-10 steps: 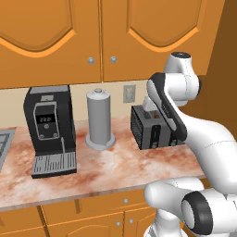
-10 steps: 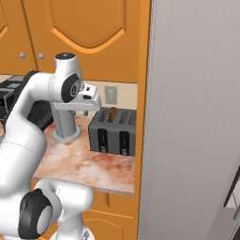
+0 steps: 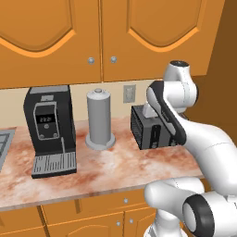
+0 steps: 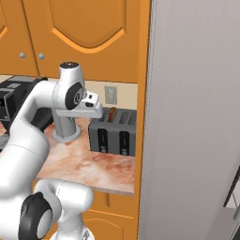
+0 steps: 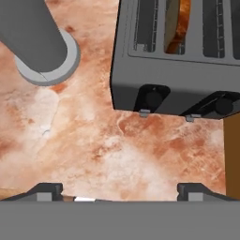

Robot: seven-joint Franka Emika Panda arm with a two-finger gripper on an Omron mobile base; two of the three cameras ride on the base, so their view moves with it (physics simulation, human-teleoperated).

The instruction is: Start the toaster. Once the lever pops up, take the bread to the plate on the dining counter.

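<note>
Gripper (image 5: 120, 190) hovering above the worktop in front of the toaster (image 4: 114, 137), jaws wide apart, holding nothing.
Toaster is sitting at the right end of the marbled worktop (image 3: 83, 162), near the tall grey panel (image 4: 192, 117); bread (image 5: 178, 23) is sitting down in a top slot, brown crust showing. Two lever knobs (image 5: 152, 98) are facing the hand. Grey cylinder (image 3: 100, 119) is standing left of the toaster, black coffee machine (image 3: 50, 129) further left.
</note>
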